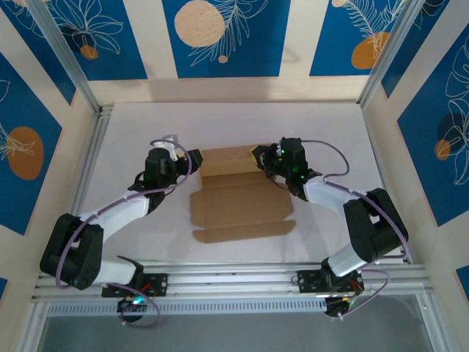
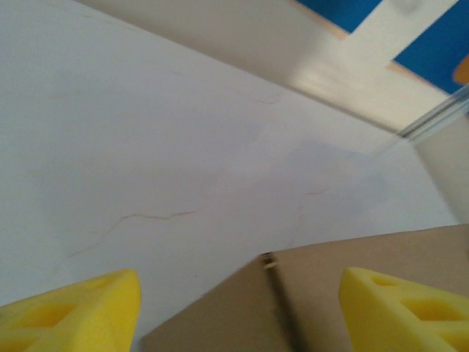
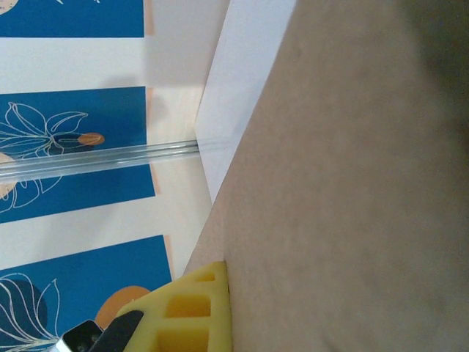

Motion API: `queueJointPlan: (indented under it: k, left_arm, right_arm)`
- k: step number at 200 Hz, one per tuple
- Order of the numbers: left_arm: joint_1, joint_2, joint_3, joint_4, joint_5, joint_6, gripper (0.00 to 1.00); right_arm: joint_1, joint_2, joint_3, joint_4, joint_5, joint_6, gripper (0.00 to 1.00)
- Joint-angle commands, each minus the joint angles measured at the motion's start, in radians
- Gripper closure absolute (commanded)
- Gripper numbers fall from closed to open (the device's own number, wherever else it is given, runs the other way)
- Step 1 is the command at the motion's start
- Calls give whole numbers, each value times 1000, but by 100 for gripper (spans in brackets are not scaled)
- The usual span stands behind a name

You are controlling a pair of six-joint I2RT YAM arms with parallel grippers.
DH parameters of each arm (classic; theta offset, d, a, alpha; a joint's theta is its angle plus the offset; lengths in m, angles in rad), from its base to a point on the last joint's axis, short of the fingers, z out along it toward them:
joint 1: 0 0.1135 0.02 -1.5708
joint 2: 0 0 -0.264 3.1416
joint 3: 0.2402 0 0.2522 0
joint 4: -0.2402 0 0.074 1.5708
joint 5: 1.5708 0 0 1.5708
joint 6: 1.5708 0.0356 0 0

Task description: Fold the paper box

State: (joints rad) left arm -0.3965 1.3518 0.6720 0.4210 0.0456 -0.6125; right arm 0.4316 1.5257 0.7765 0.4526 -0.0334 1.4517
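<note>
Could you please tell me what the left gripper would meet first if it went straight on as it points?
Most likely the paper box: its cardboard edge lies just ahead of the open left gripper, though its height is hard to judge.

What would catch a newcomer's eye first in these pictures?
The brown paper box lies partly folded on the white table, its far panel lifted. The left hand, open, sits at its far left corner; the right hand is shut on the far right corner. Blue wall panels with orange circles surround everything.
</note>
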Motion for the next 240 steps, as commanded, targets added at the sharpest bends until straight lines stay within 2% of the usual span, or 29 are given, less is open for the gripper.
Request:
queueJointPlan:
  k: [1,22,56,93,122,134,151,166,180,198,212,240]
  left_arm:
    - [2,6,-24,66,64,-34,30]
    - [4,12,-31,47,58,-34,35]
    - [4,25,-60,58,84,-53,49]
    - [4,35,-130,94,87,-81,60]
    - [4,30,-148,86,78,-83,64]
    - [4,16,-141,60,59,-79,64]
    - [4,0,-123,26,33,-75,63]
    - [4,-4,-106,9,27,-76,61]
    - [4,-1,-92,-3,25,-75,60]
    - [5,7,-74,-15,27,-70,60]
    - [5,6,-68,-21,22,-70,60]
    - [5,9,-60,-27,26,-66,60]
  right_arm:
    - [7,48,-43,-122,-11,-53,93]
    - [8,55,-45,-118,-14,-52,93]
    - [6,54,-42,-127,-10,-55,93]
    - [5,64,-39,-140,-8,-60,93]
    - [5,64,-31,-133,-24,-59,90]
    - [0,53,-20,-137,-28,-68,81]
    - [-13,34,9,-158,-48,-87,50]
    - [-30,15,31,-181,-72,-104,30]
    - [-46,-15,45,-227,-77,-144,17]
    - [-72,-63,71,-369,-43,-204,10]
    - [-98,-96,39,-349,-70,-222,8]
    - [-141,-130,19,-290,-218,-302,8]
